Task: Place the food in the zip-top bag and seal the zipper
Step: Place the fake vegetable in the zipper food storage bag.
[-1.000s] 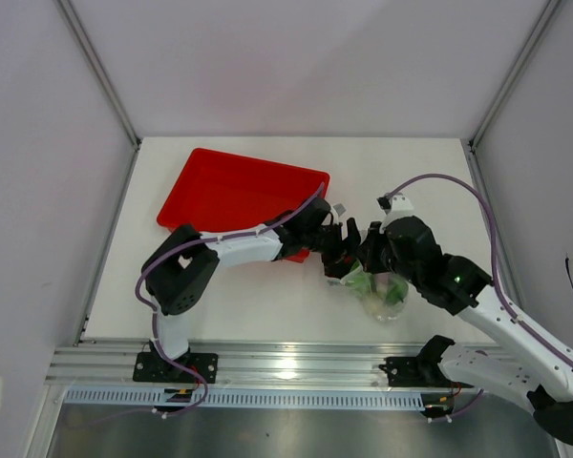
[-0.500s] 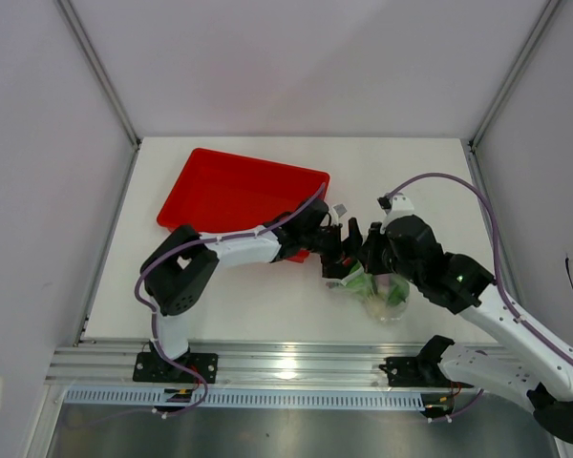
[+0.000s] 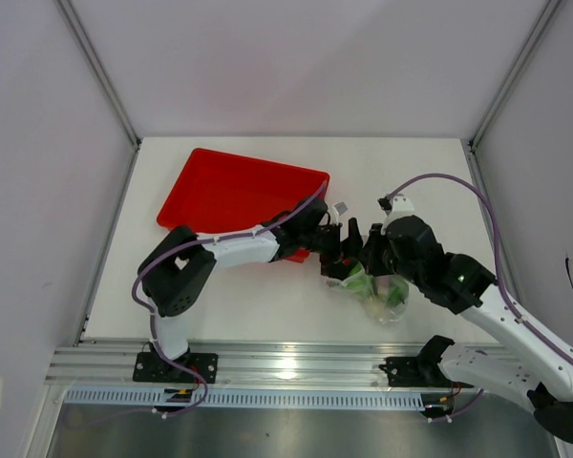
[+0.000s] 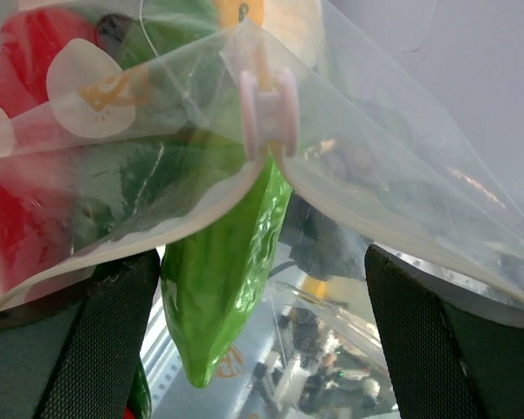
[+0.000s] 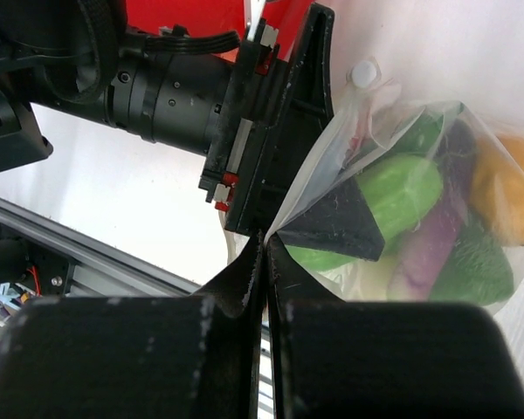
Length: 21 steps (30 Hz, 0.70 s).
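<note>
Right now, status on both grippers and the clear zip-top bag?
Right gripper shut on edge of clear crinkly plastic bag. Left gripper open, straddling white zipper slider. Bag not sealed; long green vegetable sits in its mouth.

zip-top bag (image 4: 393,166): clear crinkly plastic | green vegetable (image 4: 223,288): glossy | fingers (image 4: 419,340): matt black

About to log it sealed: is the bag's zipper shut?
Not fully: below the slider the bag edges part, a green vegetable showing between.
</note>
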Available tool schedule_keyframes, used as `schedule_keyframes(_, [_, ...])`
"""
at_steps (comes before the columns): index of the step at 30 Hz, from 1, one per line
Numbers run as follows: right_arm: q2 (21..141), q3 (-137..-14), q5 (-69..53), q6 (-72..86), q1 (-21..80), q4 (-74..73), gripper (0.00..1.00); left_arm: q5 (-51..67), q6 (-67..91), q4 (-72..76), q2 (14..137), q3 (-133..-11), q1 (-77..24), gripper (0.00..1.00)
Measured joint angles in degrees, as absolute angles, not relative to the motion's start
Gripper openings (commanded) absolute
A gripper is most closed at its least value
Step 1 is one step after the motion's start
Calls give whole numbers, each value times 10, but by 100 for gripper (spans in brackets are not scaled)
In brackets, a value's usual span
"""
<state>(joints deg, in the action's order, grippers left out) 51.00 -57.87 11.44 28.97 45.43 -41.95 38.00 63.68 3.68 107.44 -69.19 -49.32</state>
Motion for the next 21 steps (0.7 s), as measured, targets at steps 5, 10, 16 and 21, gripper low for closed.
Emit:
schedule_keyframes(5, [512,-585,122,291,455,-424,0,390,596,33,1052,-688,-491,100])
schedule_keyframes(10, [513,-594,126,292,456,-431,0,377,548,27,1004,-673,-490,99])
schedule_keyframes(16, [508,-594,129,300,456,-432,0,345,492,3,957,-651,-489,99])
schedule_keyframes(21, [507,-594,132,303,456,-433,0,302,462,-35,925,-649,-491,99])
